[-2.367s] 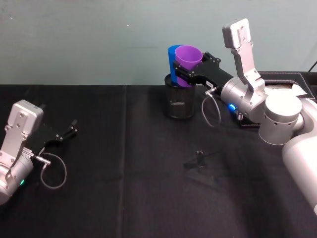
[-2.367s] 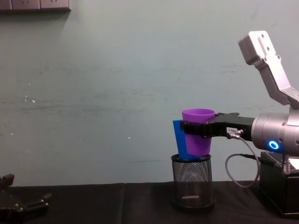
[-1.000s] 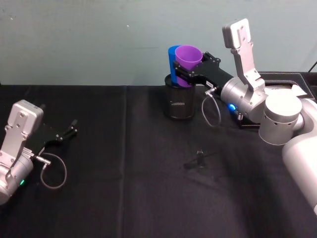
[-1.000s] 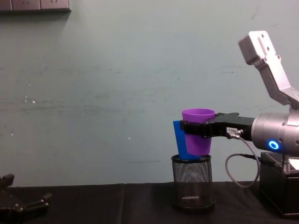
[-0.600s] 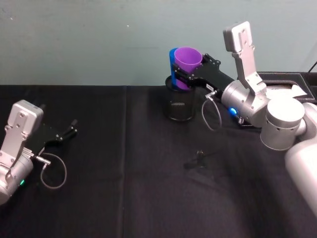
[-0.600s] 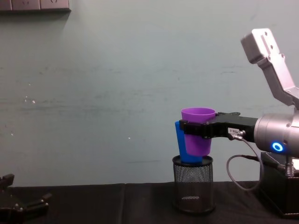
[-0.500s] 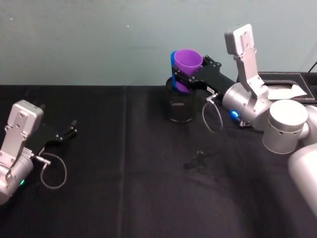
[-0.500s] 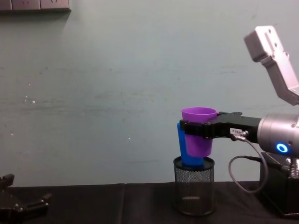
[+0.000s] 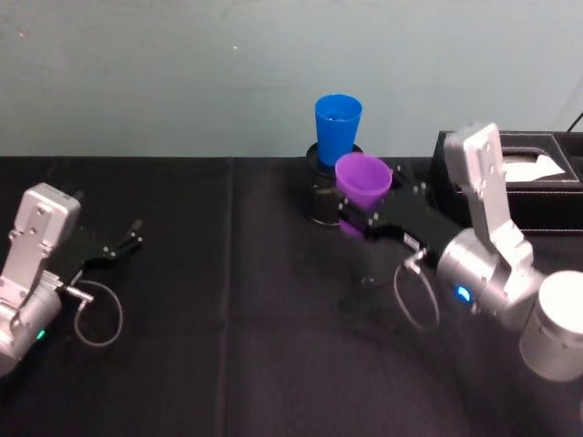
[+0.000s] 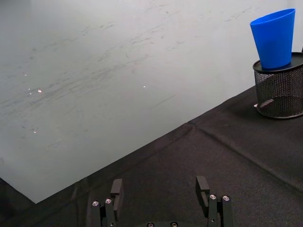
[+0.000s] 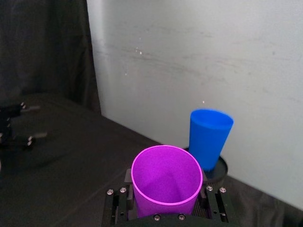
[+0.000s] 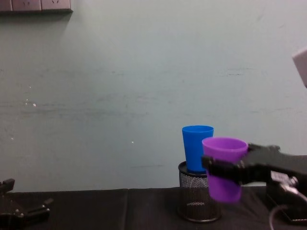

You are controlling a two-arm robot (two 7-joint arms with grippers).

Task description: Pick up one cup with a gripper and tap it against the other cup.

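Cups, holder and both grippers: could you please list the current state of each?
purple cup: upright, held off the table, apart from the blue cup.
blue cup: upright, standing on the mesh holder.
mesh holder: upright on the table.
right gripper: shut on the purple cup.
left gripper: open, idle at the table's left.

Even, soft light falls from above, with no glare on the pale wall (image 12: pixel 96 96). The black worktop (image 9: pixel 228 364) swallows shadows. The purple cup (image 12: pixel 224 167) and the right pincer (image 12: pixel 225 173) are blurred in the chest view.
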